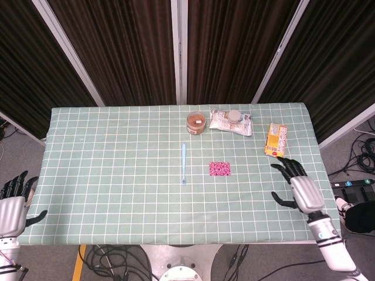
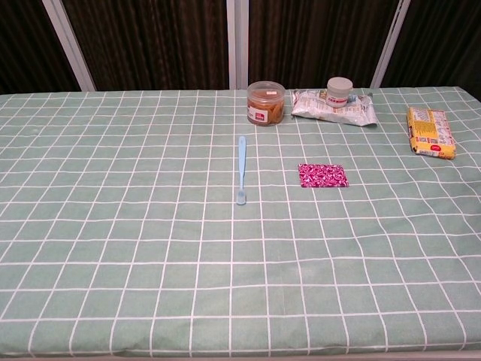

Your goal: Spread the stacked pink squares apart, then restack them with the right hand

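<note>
Pink squares (image 1: 220, 169) lie stacked on table (image 1: 117, 175). Right hand (image 1: 299, 187), fingers apart, hovers over table; left hand (image 1: 13, 205), fingers apart, beside table edge.

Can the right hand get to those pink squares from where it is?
Probably yes. The right hand is open above the cloth, and only bare cloth lies between it and the pink squares.
</note>
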